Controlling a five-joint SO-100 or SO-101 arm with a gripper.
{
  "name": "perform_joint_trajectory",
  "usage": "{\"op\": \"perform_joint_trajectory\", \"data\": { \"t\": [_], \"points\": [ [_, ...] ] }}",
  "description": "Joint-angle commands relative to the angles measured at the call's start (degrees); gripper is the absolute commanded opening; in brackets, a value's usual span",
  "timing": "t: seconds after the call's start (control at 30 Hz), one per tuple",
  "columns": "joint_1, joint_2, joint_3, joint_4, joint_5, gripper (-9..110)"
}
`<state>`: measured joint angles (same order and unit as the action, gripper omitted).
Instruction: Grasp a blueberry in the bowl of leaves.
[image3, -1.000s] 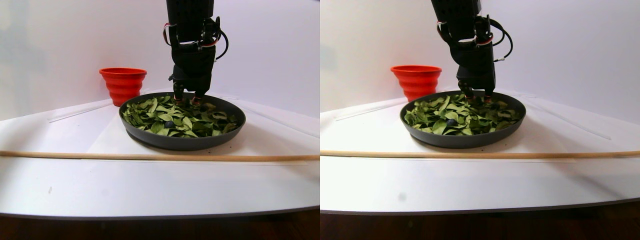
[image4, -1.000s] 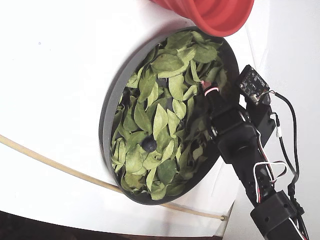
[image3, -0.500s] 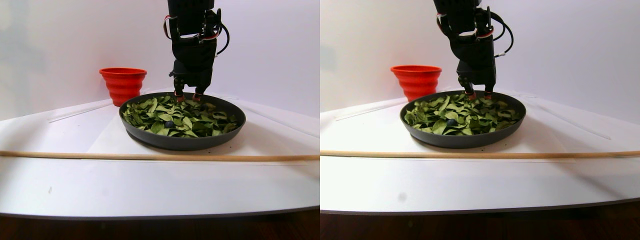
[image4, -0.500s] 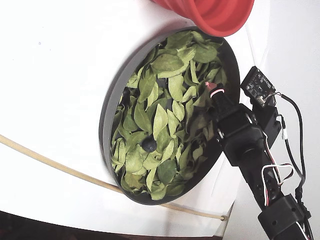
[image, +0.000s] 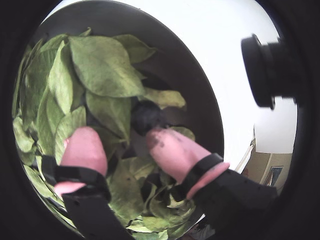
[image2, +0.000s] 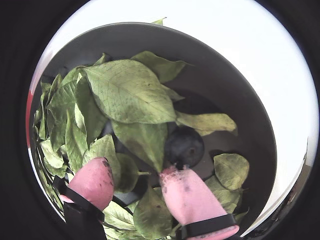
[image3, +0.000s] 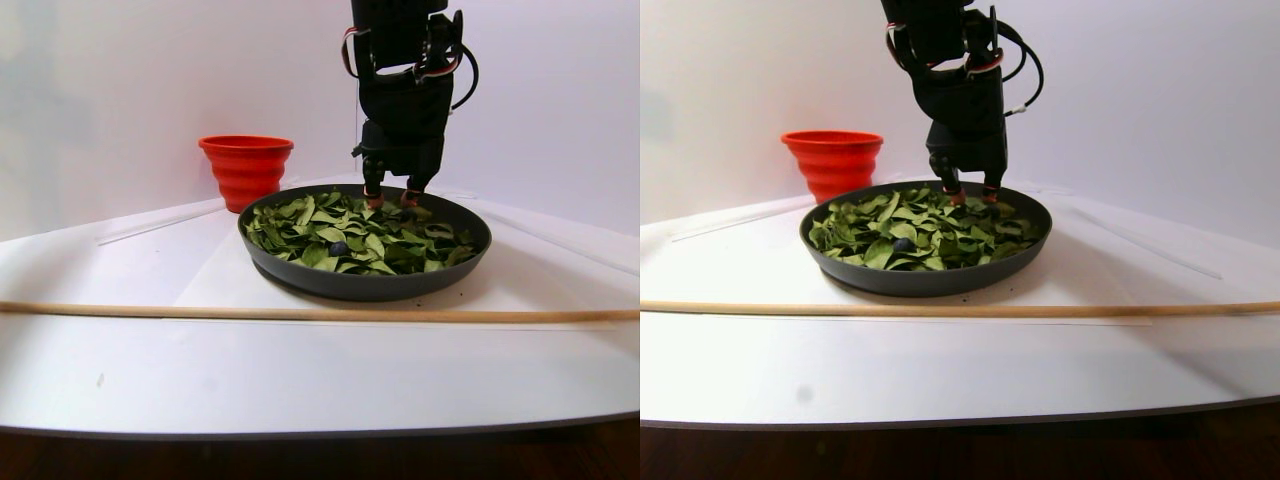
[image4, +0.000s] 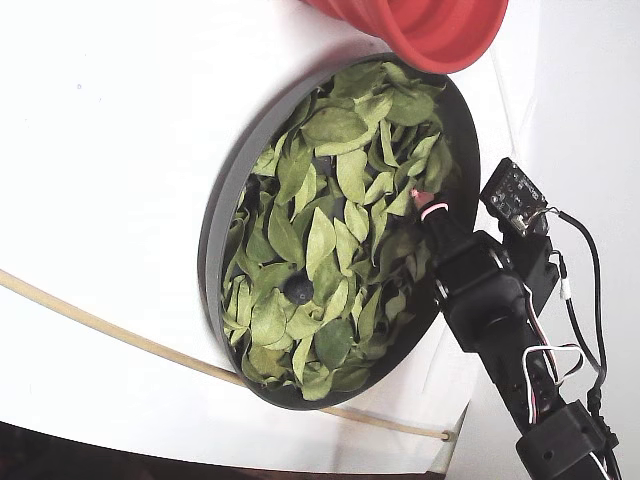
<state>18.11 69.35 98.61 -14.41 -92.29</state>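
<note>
The wide, shallow dark-grey bowl (image3: 365, 283) sits on the white table, filled with small oval green leaves (image2: 129, 92). A round, dark blueberry (image2: 184, 146) lies on the bowl's bare floor beside the leaves, partly tucked under one leaf's edge.

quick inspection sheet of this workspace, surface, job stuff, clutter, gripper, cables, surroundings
surface: white table, bare apart from the items below.
job's things: dark-grey bowl filled with green leaves. One blueberry lies at the right fingertip in both wrist views; another blueberry sits among the leaves nearer the bowl's front in the stereo pair view.
clutter: red-orange ribbed bowl behind the dark bowl; thin wooden stick lying across the table in front.
grippers: gripper open, pink fingertips down in the leaves, nothing held.
cables: black and white wires looping along the arm, clear of the bowl.
surroundings: plain white backdrop; dark floor or edge below the table.
</note>
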Motion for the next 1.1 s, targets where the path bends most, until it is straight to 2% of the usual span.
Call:
{"op": "perform_joint_trajectory", "data": {
  "t": [0.0, 1.07],
  "points": [
    [2.1, 8.2, -0.4, 0.0, -0.5, 18],
    [4.9, 2.3, -4.7, -0.4, 0.5, 18]
  ]
}}
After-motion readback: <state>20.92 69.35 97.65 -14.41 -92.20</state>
